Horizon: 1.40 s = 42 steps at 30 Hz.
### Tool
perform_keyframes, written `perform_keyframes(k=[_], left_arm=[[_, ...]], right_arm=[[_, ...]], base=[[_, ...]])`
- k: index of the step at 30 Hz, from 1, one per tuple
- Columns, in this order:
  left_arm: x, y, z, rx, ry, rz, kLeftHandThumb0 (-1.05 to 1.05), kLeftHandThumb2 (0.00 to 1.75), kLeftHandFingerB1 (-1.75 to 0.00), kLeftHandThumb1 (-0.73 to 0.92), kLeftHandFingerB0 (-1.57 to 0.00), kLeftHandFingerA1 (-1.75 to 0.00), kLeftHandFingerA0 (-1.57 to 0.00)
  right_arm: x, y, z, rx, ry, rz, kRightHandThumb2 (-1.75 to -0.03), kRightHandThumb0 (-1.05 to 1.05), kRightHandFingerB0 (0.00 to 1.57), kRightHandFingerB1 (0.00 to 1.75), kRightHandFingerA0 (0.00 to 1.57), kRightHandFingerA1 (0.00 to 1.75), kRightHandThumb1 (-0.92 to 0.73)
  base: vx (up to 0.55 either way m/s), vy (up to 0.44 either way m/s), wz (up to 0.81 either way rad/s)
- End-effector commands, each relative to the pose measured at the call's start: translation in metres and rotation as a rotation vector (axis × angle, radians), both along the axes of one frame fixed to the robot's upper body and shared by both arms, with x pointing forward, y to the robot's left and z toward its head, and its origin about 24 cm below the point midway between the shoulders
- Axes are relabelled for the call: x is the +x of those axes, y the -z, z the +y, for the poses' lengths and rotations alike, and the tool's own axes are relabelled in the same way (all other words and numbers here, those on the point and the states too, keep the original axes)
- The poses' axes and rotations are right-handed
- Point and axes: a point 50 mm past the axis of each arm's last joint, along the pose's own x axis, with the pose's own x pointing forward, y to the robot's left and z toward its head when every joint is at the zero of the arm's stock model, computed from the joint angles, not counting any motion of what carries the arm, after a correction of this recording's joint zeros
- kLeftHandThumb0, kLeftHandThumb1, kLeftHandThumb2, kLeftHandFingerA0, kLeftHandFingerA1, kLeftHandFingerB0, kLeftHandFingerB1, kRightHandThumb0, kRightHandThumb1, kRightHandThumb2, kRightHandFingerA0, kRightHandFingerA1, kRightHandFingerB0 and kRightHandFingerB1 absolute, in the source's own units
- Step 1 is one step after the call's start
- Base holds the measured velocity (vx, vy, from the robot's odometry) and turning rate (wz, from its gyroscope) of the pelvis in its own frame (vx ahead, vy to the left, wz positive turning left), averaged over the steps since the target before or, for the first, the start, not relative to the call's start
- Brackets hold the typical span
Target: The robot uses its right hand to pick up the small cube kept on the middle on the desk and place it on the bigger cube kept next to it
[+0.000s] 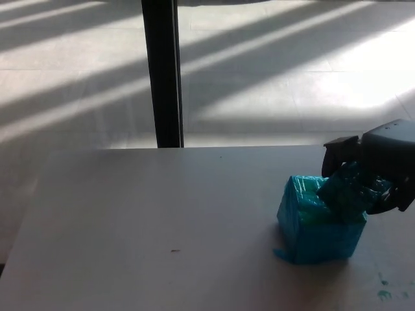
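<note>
While the right hand grips it (tilted), the small cube touches the bigger cube's top.

The right hand reaches in from the picture's right edge, low and level, its black body only partly in frame; its thick fingers curl downward at the front; they are closed around the small cube, gripping it from the side; no wrist or forearm shows; the left hand is out of sight.
</note>
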Motion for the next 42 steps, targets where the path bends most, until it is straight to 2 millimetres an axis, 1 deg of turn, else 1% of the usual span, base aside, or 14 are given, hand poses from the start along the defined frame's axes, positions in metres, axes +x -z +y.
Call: perform_keyframes(k=[1, 6, 9, 11, 13, 18, 21, 23, 25, 27, 29, 34, 35, 42], left_arm=[[0.0, -0.005, 0.005, 0.016, 0.004, 0.001, -0.68, 0.62, -0.4, 0.71, -0.47, -0.54, -0.42], [0.001, -0.005, 0.005, 0.024, 0.015, 0.005, -0.69, 0.62, -0.39, 0.71, -0.45, -0.55, -0.42], [0.002, -0.005, 0.005, 0.018, 0.01, 0.001, -0.68, 0.62, -0.39, 0.71, -0.45, -0.54, -0.41], [0.002, -0.005, 0.004, 0.025, 0.009, 0.006, -0.67, 0.62, -0.39, 0.71, -0.45, -0.56, -0.44], [0.002, -0.004, 0.004, 0.027, 0.011, 0.009, -0.67, 0.62, -0.39, 0.71, -0.45, -0.55, -0.42], [0.002, -0.004, 0.004, 0.022, 0.013, 0.011, -0.69, 0.62, -0.4, 0.72, -0.44, -0.57, -0.4], [0.006, -0.005, 0.003, 0.029, 0.035, 0.002, -0.68, 0.62, -0.39, 0.72, -0.44, -0.56, -0.41], [0.007, -0.006, 0.003, 0.038, 0.051, 0.004, -0.68, 0.62, -0.4, 0.73, -0.44, -0.57, -0.41], [0.007, -0.006, 0.003, 0.046, 0.041, 0.008, -0.69, 0.62, -0.41, 0.72, -0.47, -0.58, -0.45], [0.007, -0.005, 0.003, 0.029, 0.014, 0.005, -0.65, 0.61, -0.41, 0.7, -0.47, -0.56, -0.45], [0.008, -0.006, 0.003, 0.028, 0.015, 0.006, -0.66, 0.62, -0.41, 0.71, -0.47, -0.56, -0.45], [0.012, -0.008, 0.003, 0.049, 0.048, 0.007, -0.69, 0.62, -0.41, 0.72, -0.47, -0.57, -0.43], [0.012, -0.008, 0.003, 0.047, 0.046, 0.007, -0.67, 0.62, -0.41, 0.72, -0.47, -0.57, -0.44], [0.012, -0.008, 0.004, 0.037, 0.032, 0.01, -0.67, 0.62, -0.4, 0.72, -0.45, -0.56, -0.41]], right_arm=[[0.005, 0.006, 0.008, 0.0, 0.022, -0.004, -0.67, -0.28, 0.59, 1.59, 0.74, 1.75, -0.77], [0.009, -0.002, 0.017, -0.002, 0.023, -0.044, -0.72, -0.19, 0.62, 1.48, 0.92, 1.74, -0.71], [0.01, -0.006, 0.019, -0.005, 0.018, -0.063, -0.7, -0.23, 0.61, 1.56, 0.74, 1.75, -0.71], [0.011, -0.01, 0.018, 0.003, 0.009, -0.066, -0.8, -0.24, 0.67, 1.46, 0.99, 1.72, -0.68], [0.011, -0.011, 0.018, 0.003, 0.009, -0.066, -0.78, -0.24, 0.65, 1.55, 0.75, 1.75, -0.67], [0.009, -0.011, 0.017, -0.067, 0.006, -0.049, -0.67, -0.26, 0.64, 1.56, 0.74, 1.75, -0.68], [0.009, -0.009, 0.014, -0.125, 0.032, -0.012, -0.66, -0.33, 0.77, 0.86, 0.74, 1.51, -0.7], [0.008, -0.003, 0.014, -0.168, 0.036, 0.069, -0.66, -0.3, 0.73, 0.86, 0.7, 1.5, -0.72], [0.007, -0.002, 0.014, -0.23, 0.038, 0.118, -0.61, -0.31, 0.53, 0.4, 0.62, 0.93, -0.71], [0.006, -0.002, 0.015, -0.223, 0.054, 0.157, -0.6, -0.37, 0.3, 0.3, 0.68, 0.73, -0.66], [0.005, -0.002, 0.017, -0.239, 0.053, 0.175, -0.58, -0.47, 0.13, 0.32, 0.41, 0.52, -0.61], [0.003, -0.005, 0.019, -0.245, 0.01, 0.122, -0.58, -0.64, 0.0, 0.31, 0.08, 0.39, -0.57], [0.002, -0.007, 0.021, -0.255, -0.004, 0.103, -0.82, -0.69, 0.0, 0.27, 0.01, 0.33, -0.41], [0.0, -0.013, 0.026, -0.253, -0.008, 0.084, -0.81, -0.87, 0.0, 0.12, 0.0, 0.0, -0.48]], base=[[0.0, 0.0, 0.0], [0.0, 0.0, 0.0], [0.0, 0.0, 0.0], [0.0, 0.0, 0.0], [0.0, 0.0, 0.0], [0.0, 0.0, 0.0], [0.0, 0.0, 0.0], [0.0, 0.0, 0.0], [0.0, 0.0, 0.0], [0.0, 0.0, 0.0], [0.0, 0.0, 0.0], [0.0, 0.0, 0.0], [0.0, 0.0, 0.0], [0.0, 0.0, 0.0]])
